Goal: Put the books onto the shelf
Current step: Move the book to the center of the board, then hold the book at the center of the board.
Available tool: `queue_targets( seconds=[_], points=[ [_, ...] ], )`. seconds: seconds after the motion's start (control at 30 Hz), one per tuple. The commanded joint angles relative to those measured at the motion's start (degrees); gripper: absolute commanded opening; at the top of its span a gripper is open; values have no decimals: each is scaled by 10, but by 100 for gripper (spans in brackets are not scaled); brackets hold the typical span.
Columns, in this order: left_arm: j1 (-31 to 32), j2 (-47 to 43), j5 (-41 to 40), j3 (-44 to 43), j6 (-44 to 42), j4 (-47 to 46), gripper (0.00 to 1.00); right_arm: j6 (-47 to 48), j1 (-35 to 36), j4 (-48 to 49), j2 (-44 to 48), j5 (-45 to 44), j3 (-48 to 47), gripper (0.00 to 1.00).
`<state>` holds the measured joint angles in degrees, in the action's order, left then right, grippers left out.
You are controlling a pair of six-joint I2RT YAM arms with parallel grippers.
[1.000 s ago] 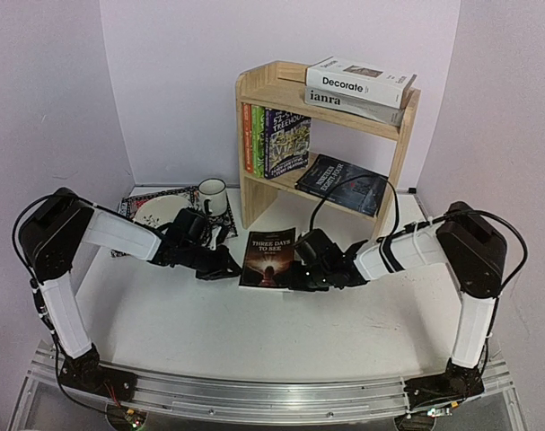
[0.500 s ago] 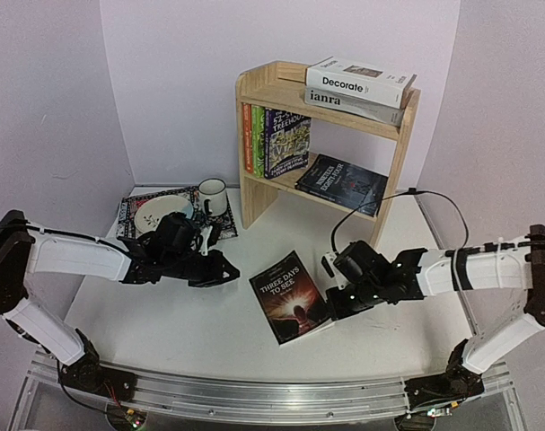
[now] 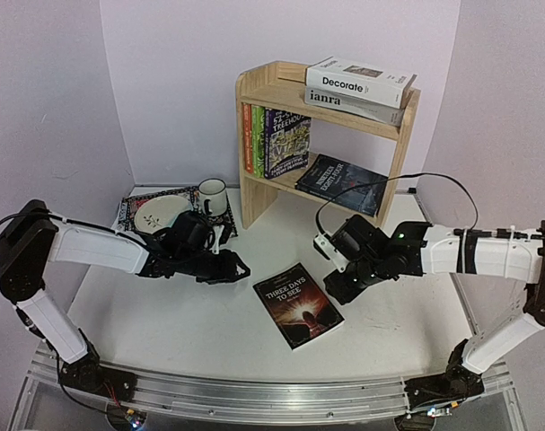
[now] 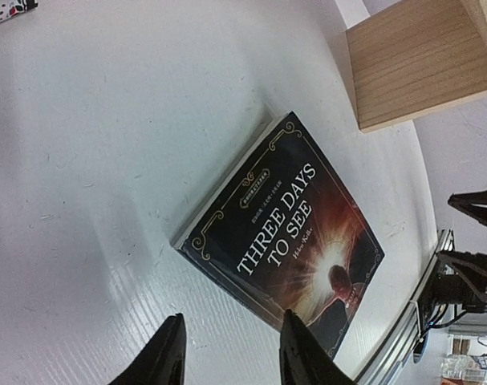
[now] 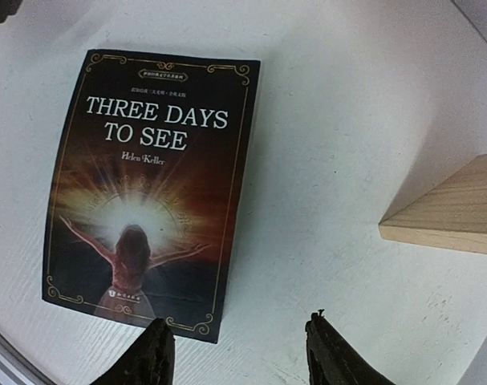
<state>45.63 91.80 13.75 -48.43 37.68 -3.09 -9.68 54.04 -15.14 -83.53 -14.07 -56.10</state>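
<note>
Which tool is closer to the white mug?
Left. The left tool sits just in front of the mug; the right tool is far off, beyond the black book.

White table (image 3: 164,314) bears pine shelf (image 3: 249,193), placemat (image 3: 128,206) and black book (image 3: 297,304).

On the left, folded sharply at an elbow far out to the side, then stretched low and nearly level toward the middle, ending in the left gripper (image 3: 239,269) with tips aimed to the right. Seen from its own wrist camera with both dark fingers (image 4: 169,357) parted a little, holding nothing. On the right, raised from the base to an elbow at the outer edge, then reaching level toward the middle, wrist dipped, ending in the right gripper (image 3: 337,289) angled down and to the left. Seen from that wrist with fingertips (image 5: 153,353) spread wider, likewise gripping nothing
</note>
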Motion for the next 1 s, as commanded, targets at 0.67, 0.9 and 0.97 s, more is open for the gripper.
queue_targets(
  seconds=[0.67,0.9,0.97],
  points=[
    [-16,168,80,-132,-57,-9,47,-62,-40,42,-105,109,48,37],
    [-17,194,74,-160,-80,30,47,-49,-42,42,-135,115,47,21],
    [-17,196,65,-165,-91,47,51,-47,-42,41,-143,113,48,17]
  ],
)
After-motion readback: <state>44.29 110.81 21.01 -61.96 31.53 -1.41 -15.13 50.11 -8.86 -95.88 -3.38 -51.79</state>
